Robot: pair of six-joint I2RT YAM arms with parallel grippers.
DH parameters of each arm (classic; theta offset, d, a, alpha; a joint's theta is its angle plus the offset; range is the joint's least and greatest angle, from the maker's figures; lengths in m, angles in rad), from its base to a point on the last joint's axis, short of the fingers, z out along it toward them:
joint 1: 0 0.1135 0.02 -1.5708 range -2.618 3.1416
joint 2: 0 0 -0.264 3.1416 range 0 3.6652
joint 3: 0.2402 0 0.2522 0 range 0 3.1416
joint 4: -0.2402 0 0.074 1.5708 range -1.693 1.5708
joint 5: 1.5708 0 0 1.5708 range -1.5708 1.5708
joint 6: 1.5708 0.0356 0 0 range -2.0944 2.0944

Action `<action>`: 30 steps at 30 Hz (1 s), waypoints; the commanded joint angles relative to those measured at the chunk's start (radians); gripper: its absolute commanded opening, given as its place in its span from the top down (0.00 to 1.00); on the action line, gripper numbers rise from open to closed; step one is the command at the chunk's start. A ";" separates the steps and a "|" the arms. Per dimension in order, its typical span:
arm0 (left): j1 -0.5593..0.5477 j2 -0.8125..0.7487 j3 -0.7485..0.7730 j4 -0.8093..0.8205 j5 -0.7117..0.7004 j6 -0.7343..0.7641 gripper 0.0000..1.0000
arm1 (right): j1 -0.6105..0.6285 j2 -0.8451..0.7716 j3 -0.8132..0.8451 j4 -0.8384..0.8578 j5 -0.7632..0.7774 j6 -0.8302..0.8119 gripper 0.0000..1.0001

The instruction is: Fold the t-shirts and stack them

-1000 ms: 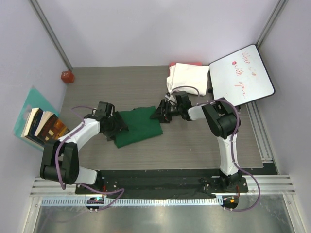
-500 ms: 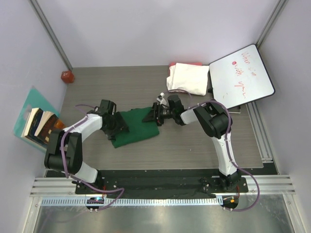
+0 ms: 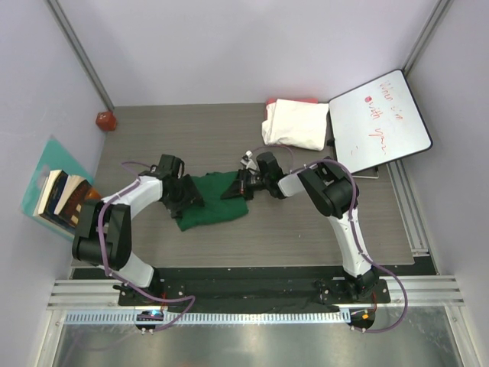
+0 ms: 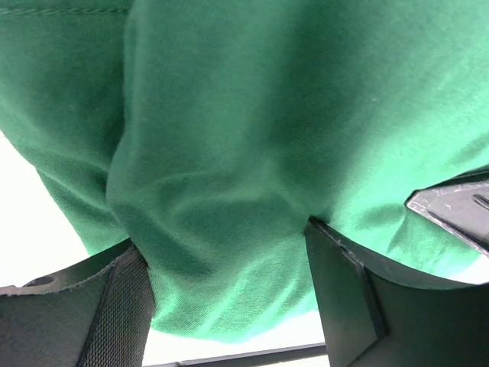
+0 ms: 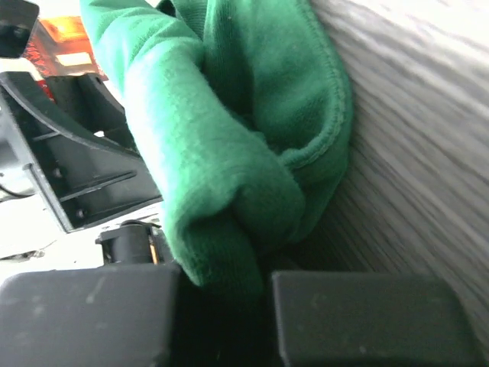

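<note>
The dark green t-shirt lies bunched on the table between my two arms. My right gripper is at its right edge and is shut on a thick fold of the green cloth, low over the wood surface. On the shirt's left side, my left gripper stands open with the green cloth bulging between its wide-set fingers. The cream-white folded t-shirt rests at the back right, and a red-pink cloth edge shows beneath it.
A white whiteboard with red writing leans at the back right, next to the white bundle. A small red object sits at the back left corner. Books on a teal board stand off the table's left edge.
My right gripper has slid left onto the shirt's right edge and shut on it. The green cloth has bunched up, narrower than before. The left gripper has barely moved.
</note>
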 commanded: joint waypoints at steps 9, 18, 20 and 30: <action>-0.007 -0.233 0.020 -0.177 -0.244 0.044 0.17 | -0.025 0.046 0.452 -0.743 0.196 -0.431 0.99; -0.007 -0.348 -0.001 -0.273 -0.290 0.064 0.16 | -0.106 0.167 0.859 -1.101 0.333 -0.595 0.99; -0.006 -0.341 -0.015 -0.260 -0.270 0.059 0.16 | -0.150 0.181 0.925 -1.136 0.321 -0.601 0.99; -0.007 -0.302 -0.055 -0.224 -0.219 0.059 0.19 | -0.275 0.267 1.233 -1.342 0.316 -0.704 0.99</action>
